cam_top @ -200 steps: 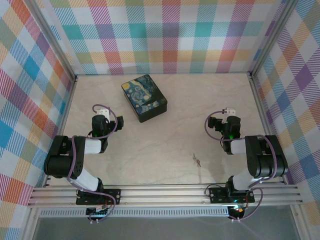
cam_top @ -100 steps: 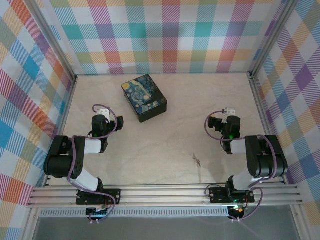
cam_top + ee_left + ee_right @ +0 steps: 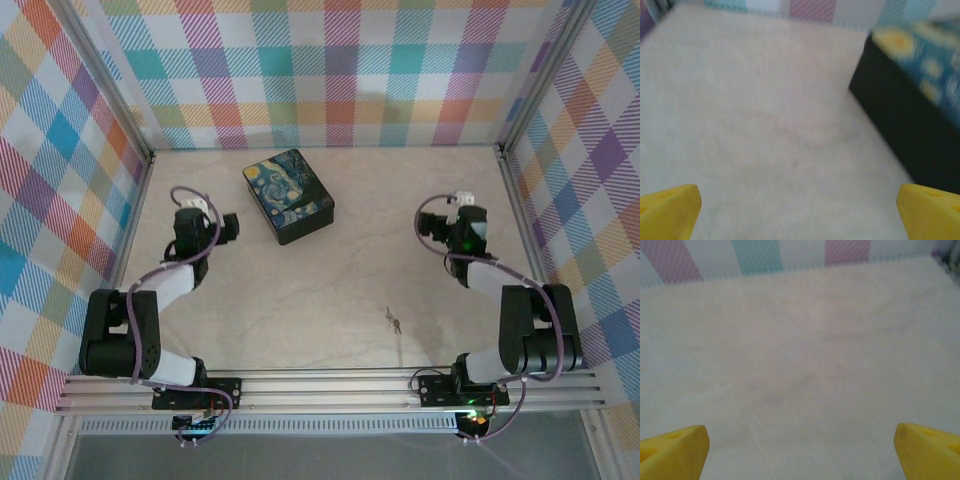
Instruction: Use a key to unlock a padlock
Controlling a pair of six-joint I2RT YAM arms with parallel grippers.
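Near the front of the table (image 3: 300,300), the key (image 3: 393,320) is lying flat, a tiny grey sliver. The left gripper (image 3: 800,212) and right gripper (image 3: 800,450) are gaping wide, gripping nothing.

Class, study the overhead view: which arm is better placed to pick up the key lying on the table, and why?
Probably right. The key lies on the table's right half, near the right arm's base; the open left gripper faces the tin.

Blurred dark tin (image 3: 912,140) at right, pale table (image 3: 760,120), left tool (image 3: 800,215) spread wide
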